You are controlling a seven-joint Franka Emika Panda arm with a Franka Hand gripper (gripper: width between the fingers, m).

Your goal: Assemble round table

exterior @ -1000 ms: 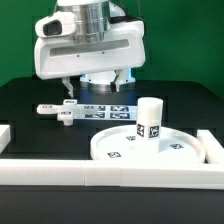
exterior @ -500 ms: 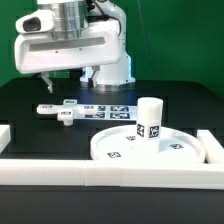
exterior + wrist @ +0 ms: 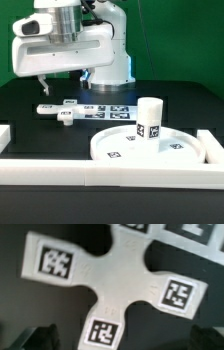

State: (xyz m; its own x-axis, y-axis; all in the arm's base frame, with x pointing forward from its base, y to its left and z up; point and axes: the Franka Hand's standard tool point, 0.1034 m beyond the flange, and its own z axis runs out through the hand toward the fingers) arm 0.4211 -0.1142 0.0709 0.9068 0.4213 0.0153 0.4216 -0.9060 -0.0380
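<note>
The flat cross-shaped piece (image 3: pixel 60 112) lies on the black table at the exterior view's left and fills the wrist view (image 3: pixel 115 277), its tags facing up. My gripper (image 3: pixel 57 88) hangs above it, open and empty. In the wrist view my gripper (image 3: pixel 125 339) has its dark fingertips (image 3: pixel 45 336) wide apart on either side of one arm of the cross, not touching it. The large rimmed round disc (image 3: pixel 120 150) lies at the front right. The short thick cylinder (image 3: pixel 150 118) stands upright on the disc.
The marker board (image 3: pixel 110 108) lies behind the disc, just right of the cross. White border bars run along the front (image 3: pixel 110 172), the left (image 3: pixel 5 135) and the right (image 3: pixel 212 145). The arm's white base (image 3: pixel 110 65) stands at the back.
My gripper has moved toward the exterior view's left, from above the marker board to above the cross-shaped piece. The parts have not moved.
</note>
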